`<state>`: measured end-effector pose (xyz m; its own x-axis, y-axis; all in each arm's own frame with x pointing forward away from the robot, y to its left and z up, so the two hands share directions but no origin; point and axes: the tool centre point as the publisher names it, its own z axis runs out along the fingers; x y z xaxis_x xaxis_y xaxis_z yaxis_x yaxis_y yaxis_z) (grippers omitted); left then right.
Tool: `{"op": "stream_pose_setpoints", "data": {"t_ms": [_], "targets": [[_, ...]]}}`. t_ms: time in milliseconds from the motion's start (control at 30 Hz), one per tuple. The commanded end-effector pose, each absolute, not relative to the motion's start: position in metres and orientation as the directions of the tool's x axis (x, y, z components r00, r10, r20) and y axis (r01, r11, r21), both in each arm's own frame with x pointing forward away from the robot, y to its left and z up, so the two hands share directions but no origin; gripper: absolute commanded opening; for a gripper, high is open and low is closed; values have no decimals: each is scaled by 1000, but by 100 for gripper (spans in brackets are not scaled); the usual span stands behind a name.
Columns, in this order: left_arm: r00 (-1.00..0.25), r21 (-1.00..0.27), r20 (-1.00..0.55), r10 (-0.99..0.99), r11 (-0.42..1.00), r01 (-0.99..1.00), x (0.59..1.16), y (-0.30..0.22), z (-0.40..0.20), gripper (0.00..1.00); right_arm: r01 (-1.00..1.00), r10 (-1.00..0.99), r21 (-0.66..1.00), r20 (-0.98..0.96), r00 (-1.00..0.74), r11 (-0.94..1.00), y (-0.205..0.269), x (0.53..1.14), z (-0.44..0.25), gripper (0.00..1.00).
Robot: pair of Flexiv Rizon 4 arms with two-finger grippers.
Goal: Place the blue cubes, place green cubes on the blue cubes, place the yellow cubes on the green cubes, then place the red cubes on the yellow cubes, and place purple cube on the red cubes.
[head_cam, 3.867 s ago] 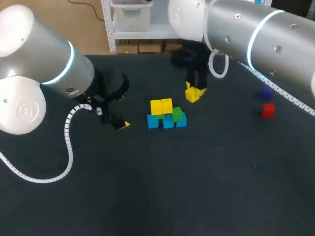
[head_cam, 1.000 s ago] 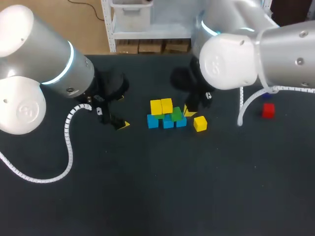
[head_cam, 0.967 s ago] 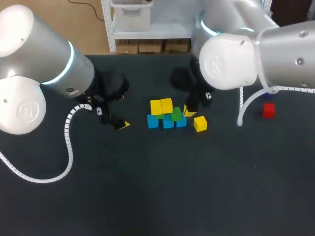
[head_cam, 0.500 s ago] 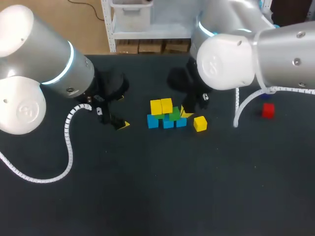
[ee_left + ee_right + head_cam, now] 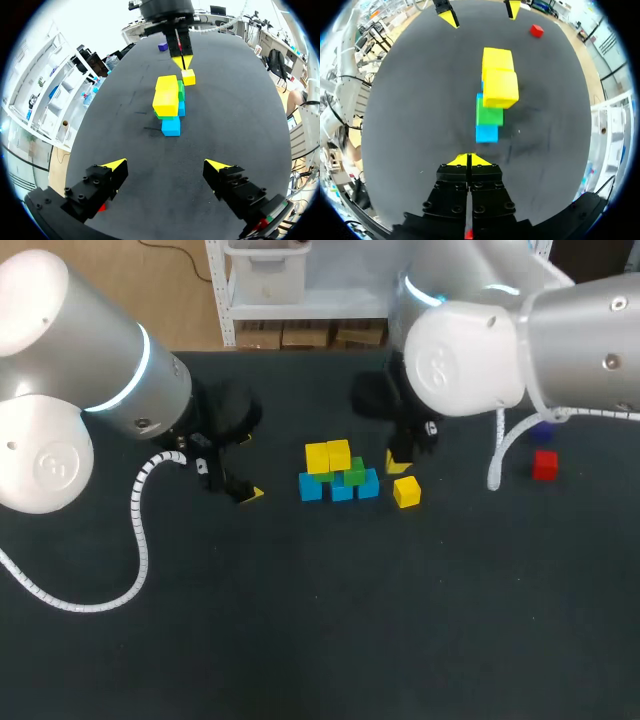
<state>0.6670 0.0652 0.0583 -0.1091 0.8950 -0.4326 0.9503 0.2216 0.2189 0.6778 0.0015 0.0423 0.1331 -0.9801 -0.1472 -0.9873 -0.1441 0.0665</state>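
1x small yellow plastic cube: no longer carried; lies on black table just beside blue cube row, not on green cube. Right hand: fingers together, empty, shifted to approx. above it. Left hand: fingers apart, unmoved. Prob. needs re-grasp.

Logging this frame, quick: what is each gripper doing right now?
Left gripper: open, holding nothing.
Right gripper: shut, holding nothing.

Three blue cubes; three yellow cubes
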Motion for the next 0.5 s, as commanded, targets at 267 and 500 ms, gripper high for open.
{"op": "stream_pose_setpoints", "data": {"t_ms": [267, 500], "targets": [[-105, 217, -437, 894, 218, 952, 668, 67, 58, 100, -999, -998, 48, -69, 10, -13, -27, 647, 60, 100], [-105, 217, -437, 894, 218, 952, 668, 67, 58, 100, -995, -989, 61, -132, 68, -76, -16, 645, 37, 100]]}}
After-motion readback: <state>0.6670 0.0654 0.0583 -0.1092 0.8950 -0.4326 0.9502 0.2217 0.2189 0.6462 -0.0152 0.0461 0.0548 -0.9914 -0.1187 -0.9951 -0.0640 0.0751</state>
